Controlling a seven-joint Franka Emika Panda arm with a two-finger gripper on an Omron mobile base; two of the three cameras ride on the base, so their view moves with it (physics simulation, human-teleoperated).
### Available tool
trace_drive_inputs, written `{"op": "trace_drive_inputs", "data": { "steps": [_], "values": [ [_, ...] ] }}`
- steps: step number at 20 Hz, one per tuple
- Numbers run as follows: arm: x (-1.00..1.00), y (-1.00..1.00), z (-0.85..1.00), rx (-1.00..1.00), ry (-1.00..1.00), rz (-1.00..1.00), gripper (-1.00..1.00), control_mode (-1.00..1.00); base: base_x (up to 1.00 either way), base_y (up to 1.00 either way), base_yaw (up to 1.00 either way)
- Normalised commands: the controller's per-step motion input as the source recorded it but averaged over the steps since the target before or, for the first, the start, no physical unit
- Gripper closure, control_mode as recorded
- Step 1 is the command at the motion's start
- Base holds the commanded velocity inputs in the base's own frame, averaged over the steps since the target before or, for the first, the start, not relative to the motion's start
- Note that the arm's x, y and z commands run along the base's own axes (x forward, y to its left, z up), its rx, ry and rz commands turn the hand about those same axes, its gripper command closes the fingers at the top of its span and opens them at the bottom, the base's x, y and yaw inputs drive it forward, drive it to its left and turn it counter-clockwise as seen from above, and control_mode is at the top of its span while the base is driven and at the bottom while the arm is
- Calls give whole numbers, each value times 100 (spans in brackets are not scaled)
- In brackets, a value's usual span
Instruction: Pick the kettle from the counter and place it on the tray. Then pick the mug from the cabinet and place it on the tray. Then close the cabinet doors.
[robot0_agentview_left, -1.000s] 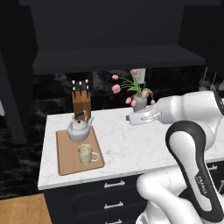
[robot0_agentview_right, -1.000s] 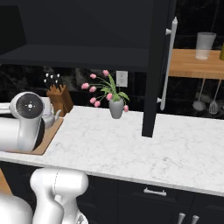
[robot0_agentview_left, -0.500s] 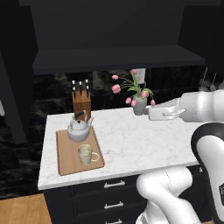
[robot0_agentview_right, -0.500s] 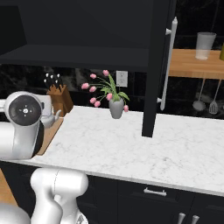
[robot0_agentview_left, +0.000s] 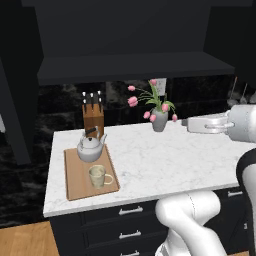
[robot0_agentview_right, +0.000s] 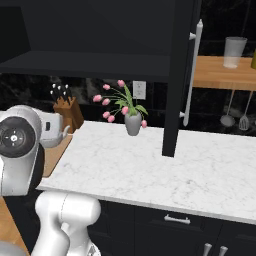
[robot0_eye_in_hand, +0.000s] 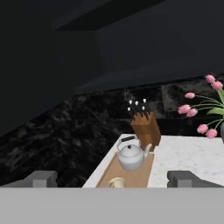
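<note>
The tray (robot0_agentview_left: 80, 179) lies flat at the left end of the counter (robot0_agentview_left: 165, 160), and everything else sits in relation to it. The kettle (robot0_agentview_left: 91, 148) stands upright on the tray's far half, dark handle arched over its lid, and the mug (robot0_agentview_left: 98, 176) stands upright on the near half, just in front of the kettle with a small gap between them. Behind the tray, against the dark backsplash, is a wooden knife block (robot0_agentview_left: 93, 118); well to the tray's right, a grey vase of pink tulips (robot0_agentview_left: 159, 120). Farther right again, above the counter, the gripper (robot0_agentview_left: 190, 125) hangs with its jaws spread wide and nothing between them, pointing back toward the tray. Above, the cabinet (robot0_agentview_left: 130, 45) is open; one of the cabinet doors (robot0_agentview_right: 181, 75) stands swung out, edge-on, its bar handle (robot0_agentview_right: 193, 72) facing right
</note>
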Motion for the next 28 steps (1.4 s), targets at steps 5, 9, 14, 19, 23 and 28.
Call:
{"op": "trace_drive_inputs", "data": {
  "steps": [5,9,14,19,23,28],
  "values": [
    [-24,-28,24,3,-1,-18,-100,-100,0,0,0],
    [-24,-30,20,2,-4,-19,-100,-100,0,0,0],
    [-23,-31,22,1,-3,-23,-100,-100,0,0,0],
    [-21,-32,21,1,0,-26,-100,-100,0,0,0],
    [-21,-25,18,0,0,-27,-100,-100,0,0,0],
    [-25,-19,13,1,0,-27,-100,-100,0,0,0]
  ]
}}
